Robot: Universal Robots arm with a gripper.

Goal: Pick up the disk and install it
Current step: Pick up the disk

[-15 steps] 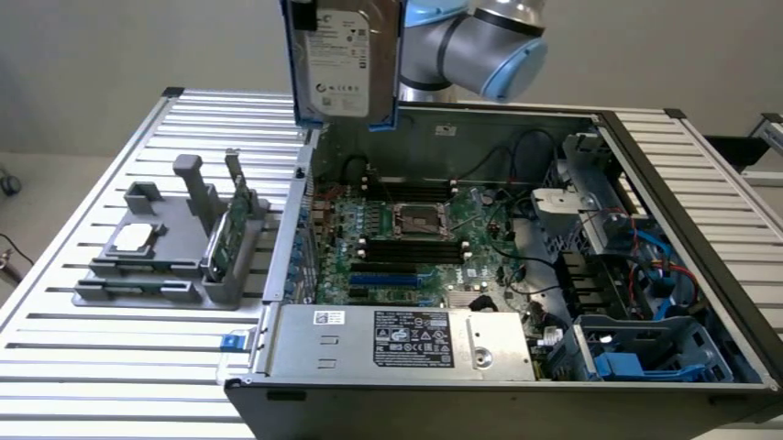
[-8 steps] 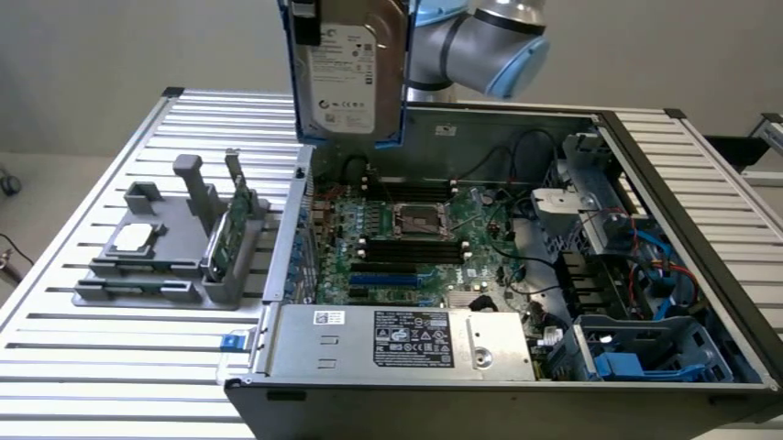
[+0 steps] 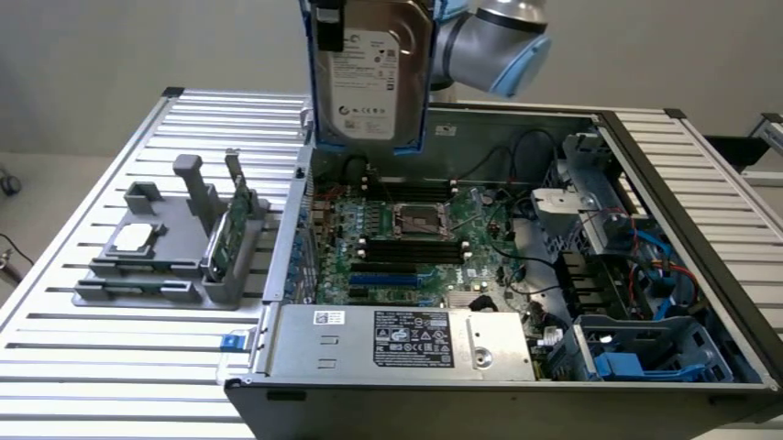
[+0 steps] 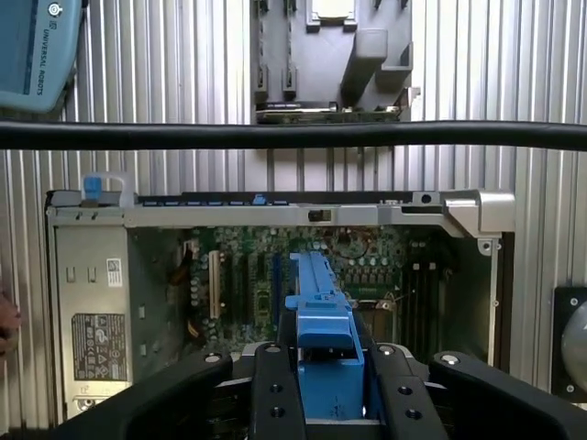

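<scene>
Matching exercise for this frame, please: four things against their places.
1. the disk, a silver-grey hard drive in blue plastic rails
2. small square silver processor chip
3. thin green circuit card
4. silver metal power-supply box

A. flat on the grey plastic holder
B. inside the open computer case
C. held by the black gripper above the case
D. on edge in the holder

Pairs: 1-C, 2-A, 3-D, 4-B

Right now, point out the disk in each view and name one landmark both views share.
Exterior view: the disk hangs upright, label toward the camera, over a far corner of the open computer case.
Wrist view: the disk shows edge-on, its blue rail clamped in the pincer, over the motherboard.
Shared landmark: the grey power supply at one end of the case.
</scene>
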